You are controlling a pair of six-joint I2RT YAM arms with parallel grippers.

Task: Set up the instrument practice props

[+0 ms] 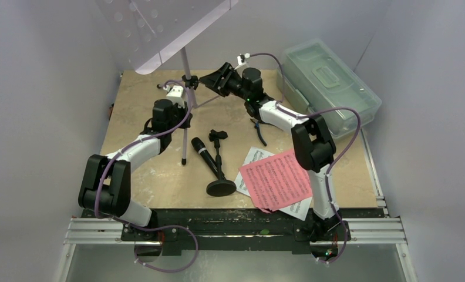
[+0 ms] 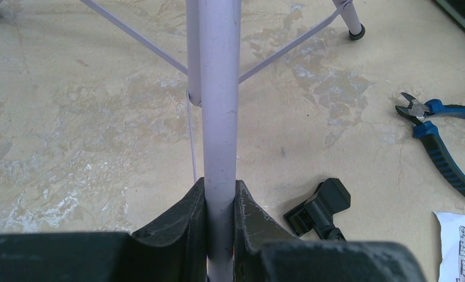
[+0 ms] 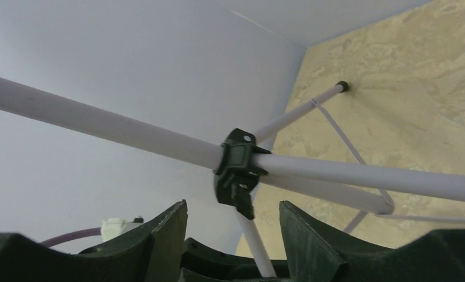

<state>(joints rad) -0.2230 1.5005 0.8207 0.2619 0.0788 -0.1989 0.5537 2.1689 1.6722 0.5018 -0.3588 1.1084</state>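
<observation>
Two grippers attend the lavender tripod music stand (image 1: 186, 64), upright at upper centre of the top view, with its hole-punched tray (image 1: 159, 29) tilted at upper left.

Left gripper (image 2: 220, 194): clamped on one of the stand's legs. Right gripper (image 3: 233, 217): jaws apart, empty.

Risk: the right fingers could catch the black clamp collar (image 3: 237, 167), so the upper pole slips and the tray drops. A slack left grip would likely let the top-heavy stand tip.

The collar sits just above the right jaw gap and appears untouched.

Black microphone (image 1: 202, 151) and short black round-based mic stand (image 1: 219, 170) lie at centre. Pink and white music sheets (image 1: 275, 179) lie lower right, not yet placed.
</observation>
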